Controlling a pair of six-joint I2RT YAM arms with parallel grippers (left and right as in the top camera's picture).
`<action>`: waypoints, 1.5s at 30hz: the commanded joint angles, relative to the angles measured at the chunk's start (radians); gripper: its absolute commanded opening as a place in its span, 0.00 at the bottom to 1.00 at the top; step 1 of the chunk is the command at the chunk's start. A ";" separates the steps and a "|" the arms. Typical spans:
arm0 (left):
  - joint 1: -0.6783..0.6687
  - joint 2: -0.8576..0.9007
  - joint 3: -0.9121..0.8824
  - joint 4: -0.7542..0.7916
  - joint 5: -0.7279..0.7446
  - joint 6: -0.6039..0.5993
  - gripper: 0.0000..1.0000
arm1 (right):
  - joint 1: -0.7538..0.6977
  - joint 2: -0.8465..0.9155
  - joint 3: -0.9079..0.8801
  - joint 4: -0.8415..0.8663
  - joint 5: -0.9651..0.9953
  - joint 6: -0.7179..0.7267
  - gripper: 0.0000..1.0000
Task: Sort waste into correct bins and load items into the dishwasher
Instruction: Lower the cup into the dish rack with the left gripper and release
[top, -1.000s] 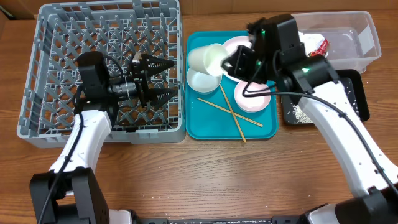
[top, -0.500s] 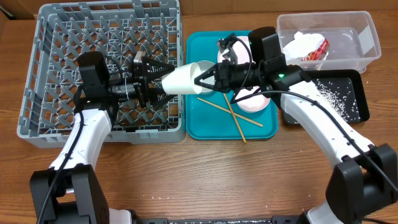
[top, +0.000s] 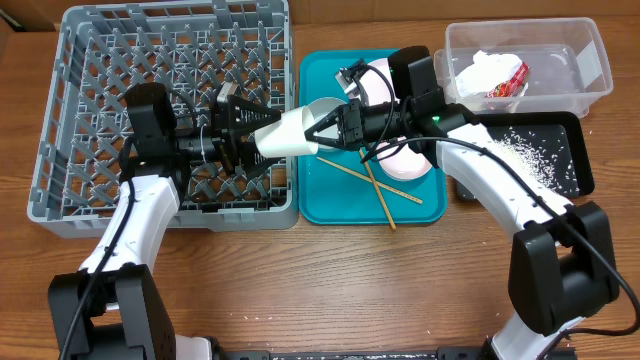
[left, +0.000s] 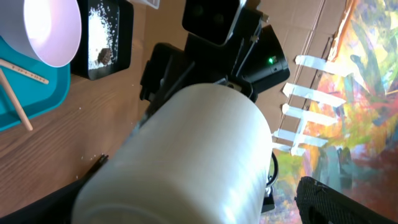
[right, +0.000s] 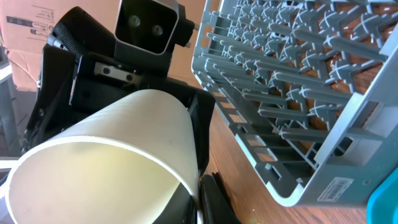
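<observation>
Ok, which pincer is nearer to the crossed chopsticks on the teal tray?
Right. The right pincer, shut on the white cup, hangs above the teal tray's rack-side edge, close to the chopsticks. The left pincer stands open beyond it, over the grey rack.

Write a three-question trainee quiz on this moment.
1. True or false: the right tool grips the cup.
2. The chopsticks lie: A in the rack, B on the teal tray, C in the tub.
3. Fill in: the left tool is ___ (open or shut).
Key: 1 true; 2 B; 3 open.
</observation>
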 joint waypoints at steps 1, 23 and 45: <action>-0.011 0.004 0.012 0.000 0.034 0.034 1.00 | 0.005 0.010 -0.003 0.013 0.006 -0.006 0.04; -0.024 0.004 0.012 0.000 0.034 0.030 0.80 | 0.026 0.010 -0.008 -0.065 -0.013 -0.091 0.04; 0.087 0.004 0.019 0.465 -0.307 0.011 0.39 | -0.172 -0.026 0.021 -0.380 0.371 -0.227 0.92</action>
